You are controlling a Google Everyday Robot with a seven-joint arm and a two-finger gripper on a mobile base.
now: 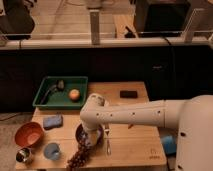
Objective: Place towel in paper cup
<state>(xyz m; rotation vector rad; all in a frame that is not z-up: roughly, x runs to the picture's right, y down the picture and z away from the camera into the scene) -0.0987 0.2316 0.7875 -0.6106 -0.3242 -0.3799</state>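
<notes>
My gripper (89, 138) hangs at the end of the white arm (130, 115), pointing down over a dark bowl (82, 134) near the table's front middle. A light blue cup (51, 150) stands upright at the front left, a short way left of the gripper; it looks empty. I see no towel plainly; a pale patch under the gripper may be cloth or part of the gripper, and I cannot tell which.
A green tray (47, 102) at the back left holds an orange (74, 94) and a dark item. A blue sponge (52, 121), an orange bowl (28, 134) and a metal cup (24, 155) stand left. A reddish-brown cluster (77, 158), a utensil (106, 142) and a black block (129, 93) are also there.
</notes>
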